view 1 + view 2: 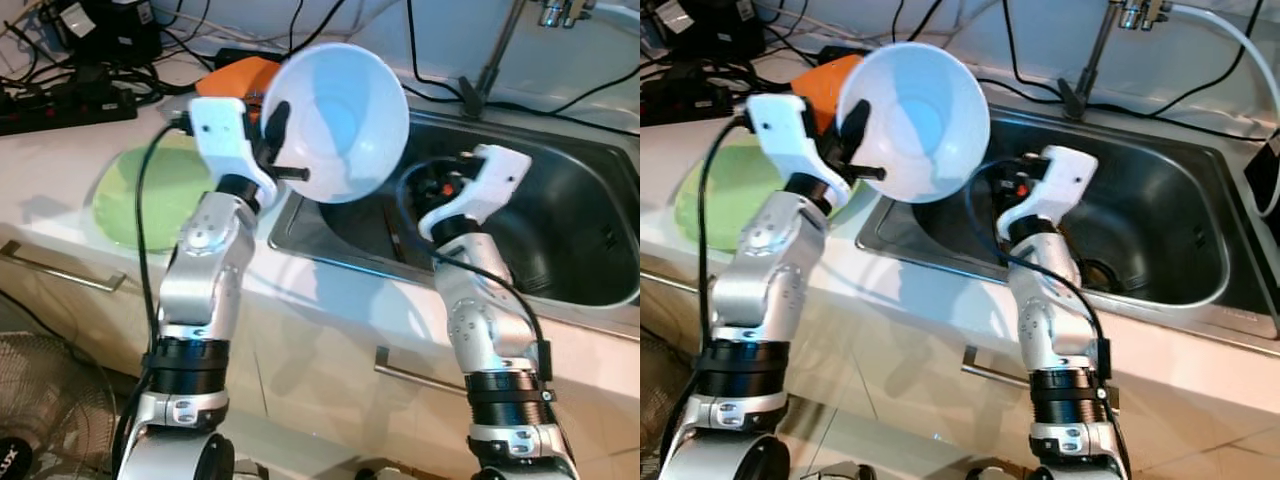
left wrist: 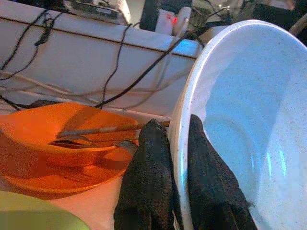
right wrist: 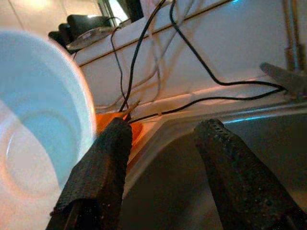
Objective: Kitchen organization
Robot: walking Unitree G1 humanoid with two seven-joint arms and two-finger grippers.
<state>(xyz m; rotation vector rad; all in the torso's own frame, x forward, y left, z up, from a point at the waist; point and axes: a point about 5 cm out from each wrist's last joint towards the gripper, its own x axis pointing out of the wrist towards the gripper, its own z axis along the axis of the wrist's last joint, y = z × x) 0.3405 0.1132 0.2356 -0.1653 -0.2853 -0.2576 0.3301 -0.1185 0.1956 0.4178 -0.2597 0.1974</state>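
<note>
Left gripper (image 2: 180, 158) pinched the rim of the pale blue bowl (image 1: 345, 120), held tilted above the counter-sink edge. Right gripper (image 3: 163, 139), fingers apart, hung over the steel sink (image 1: 1160, 220). Orange bowl (image 2: 57, 139) behind, possibly holding chopsticks.

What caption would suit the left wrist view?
Left gripper pinches a pale blue bowl by its rim, orange bowl behind.

Black cables (image 1: 440, 95); power strip (image 1: 65, 108)
</note>
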